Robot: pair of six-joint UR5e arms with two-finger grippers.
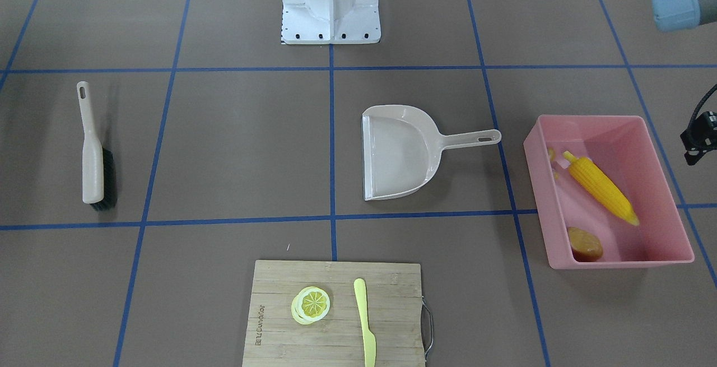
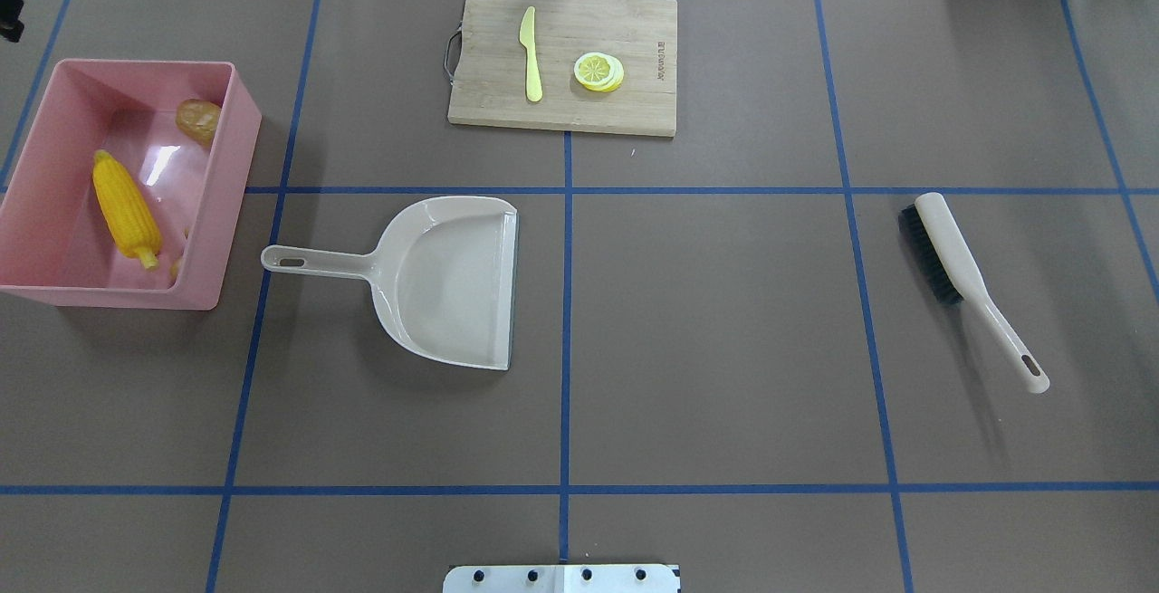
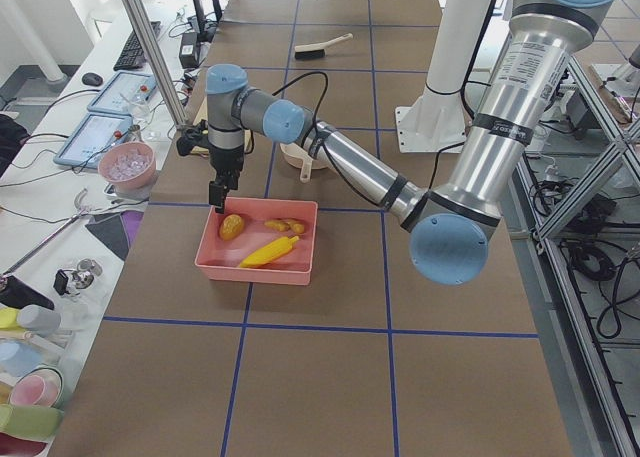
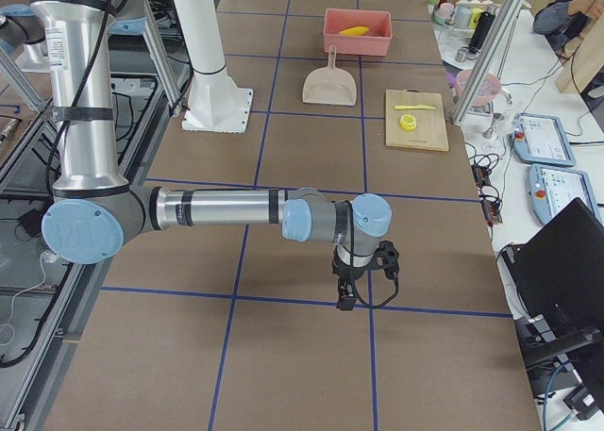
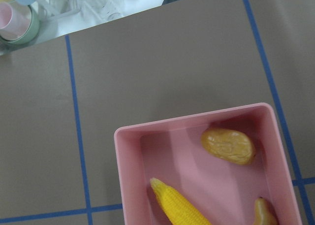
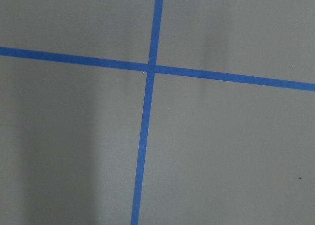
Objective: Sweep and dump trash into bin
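The pink bin (image 1: 588, 116) stands at the table's left end and also shows in the overhead view (image 2: 136, 64). Inside it lie the yellow corn cob (image 1: 602, 195), the brown potato (image 1: 585, 244) and the tan ginger root (image 1: 552, 157). The left wrist view looks down on the corn (image 5: 182, 208), potato (image 5: 228, 145) and ginger (image 5: 266, 212). My left gripper (image 3: 217, 195) hangs above the bin's outer end. My right gripper (image 4: 345, 299) hovers low over bare table at the right end. I cannot tell whether either is open or shut.
The beige dustpan (image 1: 400, 151) lies empty near the middle, its handle toward the bin. The brush (image 1: 92, 154) lies on the right side of the table. A wooden cutting board (image 1: 336, 344) with a lemon slice (image 1: 311, 304) and a yellow knife (image 1: 364, 316) sits at the far edge.
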